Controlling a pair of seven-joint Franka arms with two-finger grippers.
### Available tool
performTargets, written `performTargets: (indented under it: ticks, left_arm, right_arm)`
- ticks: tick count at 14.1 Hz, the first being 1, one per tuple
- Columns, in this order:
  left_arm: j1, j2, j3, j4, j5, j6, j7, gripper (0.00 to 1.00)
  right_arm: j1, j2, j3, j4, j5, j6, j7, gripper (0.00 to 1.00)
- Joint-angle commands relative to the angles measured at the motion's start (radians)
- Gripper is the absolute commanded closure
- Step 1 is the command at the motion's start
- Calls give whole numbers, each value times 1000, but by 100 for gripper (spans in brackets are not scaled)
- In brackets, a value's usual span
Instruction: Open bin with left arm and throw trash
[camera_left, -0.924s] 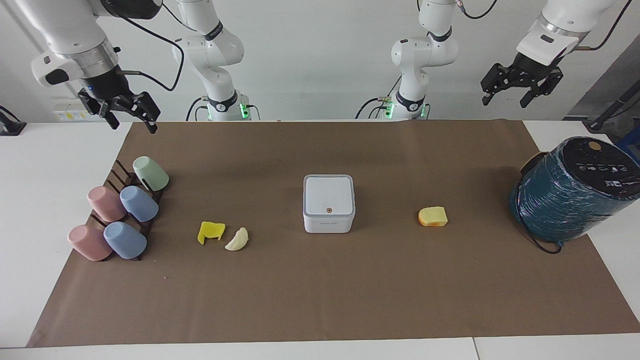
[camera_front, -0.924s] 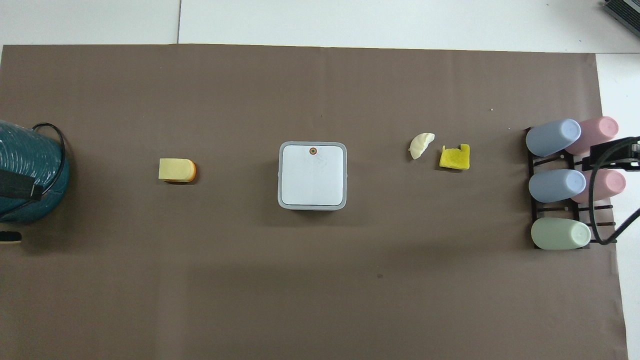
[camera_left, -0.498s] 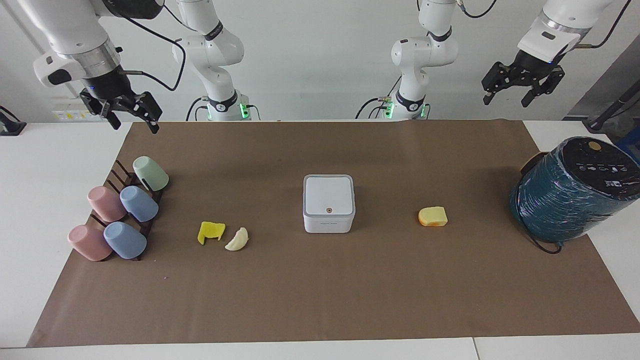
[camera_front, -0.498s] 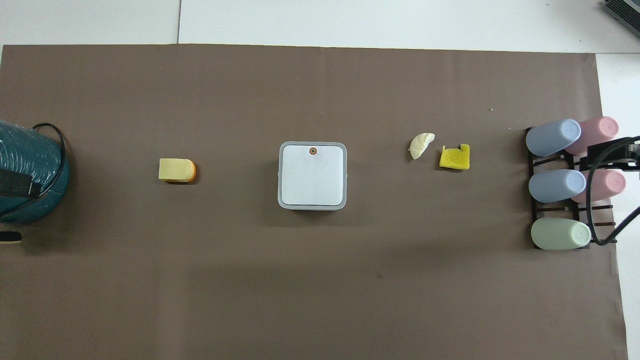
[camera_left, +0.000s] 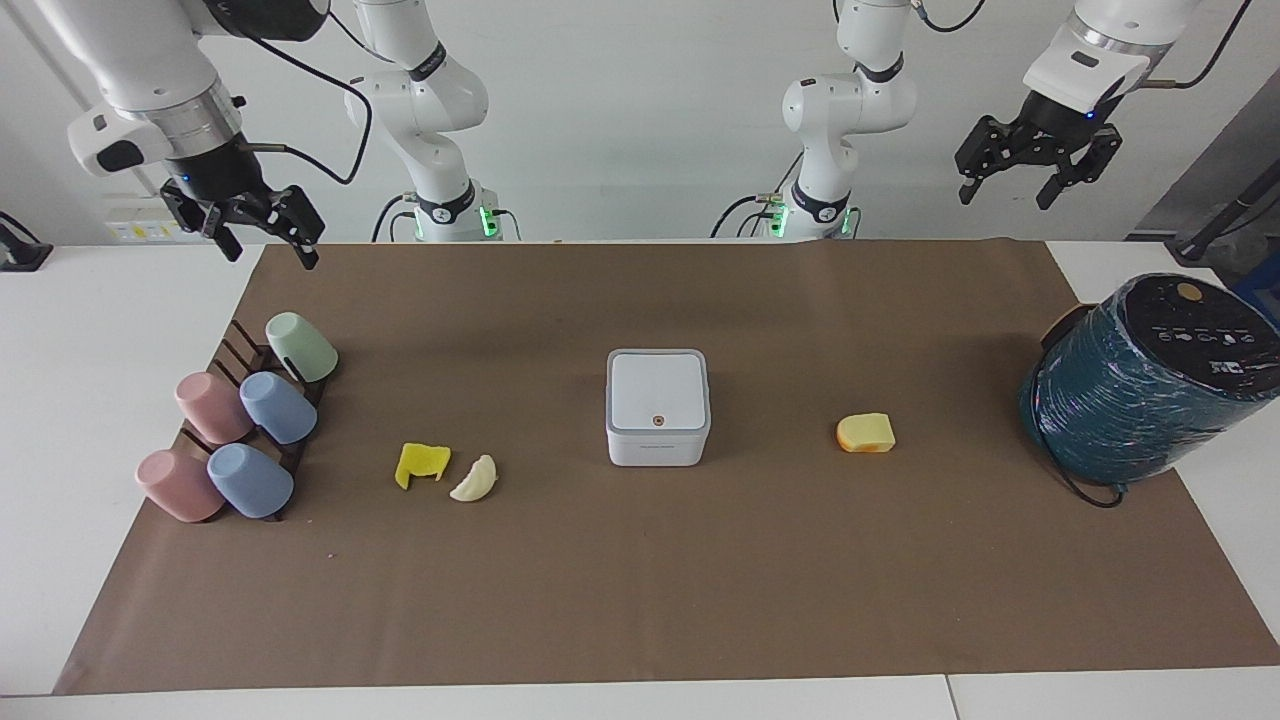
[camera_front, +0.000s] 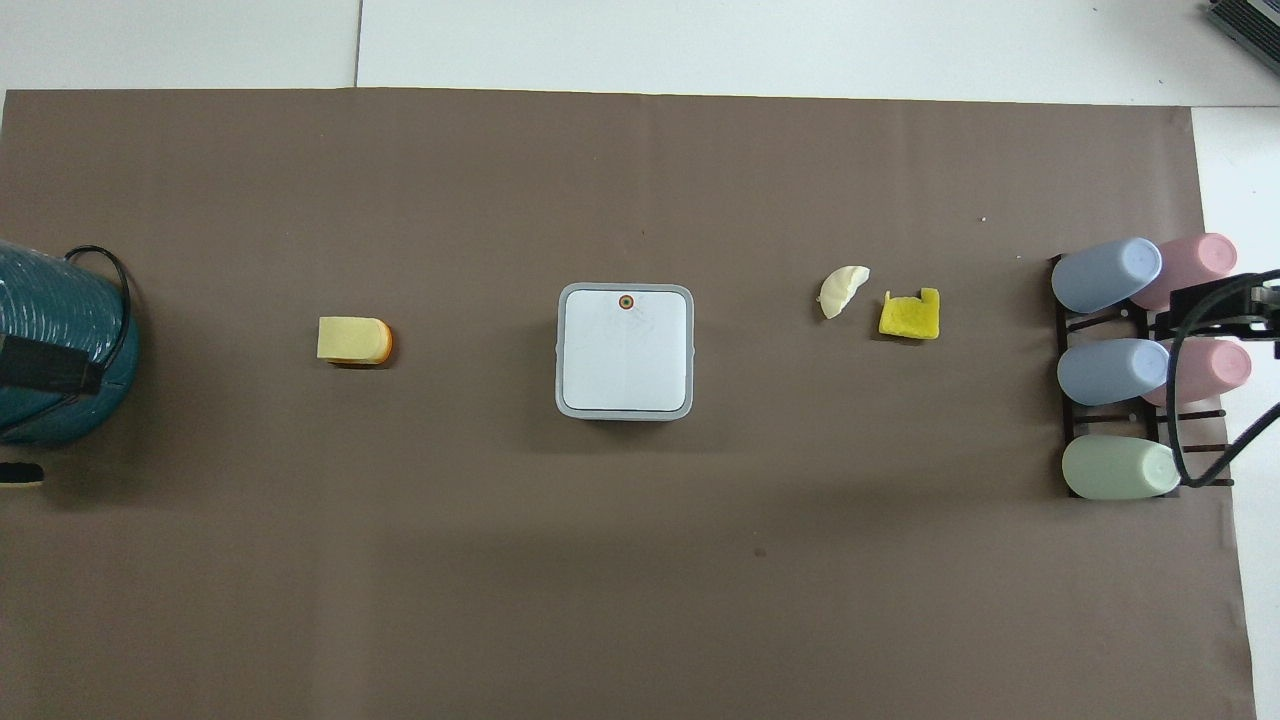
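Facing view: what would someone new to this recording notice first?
The white bin sits shut at the middle of the brown mat. Trash lies either side of it: an orange chunk toward the left arm's end, a yellow scrap and cream wedge toward the right arm's. Pastel cups on a rack and a big teal cylinder flank the mat's ends.

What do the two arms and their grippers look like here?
Both arms are glossy white with rounded joints and black bands. The left gripper and right gripper are black two-finger units under silver wrist rings. Black cables loop along each arm, and green lights glow at both bases.
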Motion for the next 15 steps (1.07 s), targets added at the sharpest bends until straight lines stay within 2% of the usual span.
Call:
performTargets:
  ticks: [1,3,4,5,7,9,11,15]
  left_arm:
    - [-37,-20,-24,-33,-8,46,-14,40]
    - [-72,-22,-32,-52,-8,52,-13,80]
    - [-106,-22,-34,-60,-8,68,-14,96]
    - [-135,-22,-34,-77,-8,103,-14,100]
    - [-183,-16,-34,-117,-11,199,-16,100]
    - [-212,-11,-37,-176,-17,302,-55,100]
    - [-269,-2,-35,-218,-17,394,-86,100]
    - [-379,116,-35,-211,-17,518,-230,100]
  right_arm:
    - [-5,-30,7,-43,-9,24,-18,0]
    - [-5,-33,7,-58,-8,40,-16,0]
    - [-5,-35,7,-72,-8,54,-19,0]
    - [-4,-35,9,-83,-8,77,-24,0]
    - [19,-29,10,-125,-8,149,-25,0]
    - [30,-27,12,-223,-8,311,-39,0]
    - [33,42,13,-244,6,411,-50,0]
    - [111,197,13,-238,15,614,11,0]
